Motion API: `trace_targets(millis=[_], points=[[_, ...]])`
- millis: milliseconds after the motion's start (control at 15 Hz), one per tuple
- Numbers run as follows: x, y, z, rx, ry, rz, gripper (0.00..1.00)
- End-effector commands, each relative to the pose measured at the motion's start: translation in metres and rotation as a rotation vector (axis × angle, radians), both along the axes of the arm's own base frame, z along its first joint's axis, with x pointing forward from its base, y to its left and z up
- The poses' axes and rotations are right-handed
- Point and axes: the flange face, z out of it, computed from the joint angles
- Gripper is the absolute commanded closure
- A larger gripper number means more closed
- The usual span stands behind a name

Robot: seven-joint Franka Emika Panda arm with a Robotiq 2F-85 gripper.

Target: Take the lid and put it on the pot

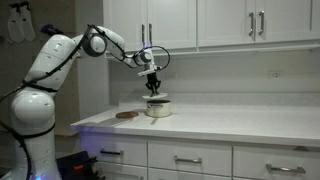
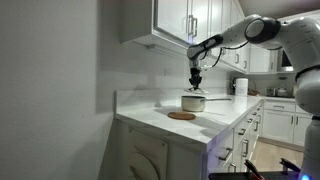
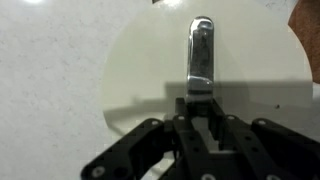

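The lid (image 3: 150, 70) lies directly under the gripper (image 3: 201, 100). In the wrist view it fills most of the picture as a flat, round, pale cream disc with a smooth matte face. On its middle stands a narrow handle (image 3: 201, 50) of shiny metal, long and slightly curved, which reflects the light. The near end of this handle goes in between the two black fingers. The fingers are drawn close together on it, so the gripper is closed and holds the lid by the handle.

In an exterior view the pot (image 1: 158, 109) is a small, squat, cream vessel with short straight sides, and it stands on the white counter (image 1: 230, 122). The lid is just above the pot, with a small gap over its rim. The gripper points straight down on it from the white arm (image 1: 60, 60).

Just beside the pot lies a flat, round, brownish mat (image 1: 126, 115), apart from the pot and bare.

The wrist view shows the metal handle and the speckled stone pattern of the counter, but the pot is fully covered there by the lid, and only a brown edge of the mat appears in the upper corner. The exterior views show the pot's side, the mat in full and the white cabinets (image 2: 180, 20) above, but the handle is too small there to see.
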Motion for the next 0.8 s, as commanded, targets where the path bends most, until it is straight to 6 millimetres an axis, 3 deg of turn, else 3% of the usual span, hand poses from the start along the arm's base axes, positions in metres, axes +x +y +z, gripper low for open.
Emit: trace_targets(millis=[0,733], points=[[0.0053,0.0025,0.0168,-0.001,0.010,0.020,0.94],[0.0106,0.0000,0.0098,0.000,0.038,0.057,0.94]])
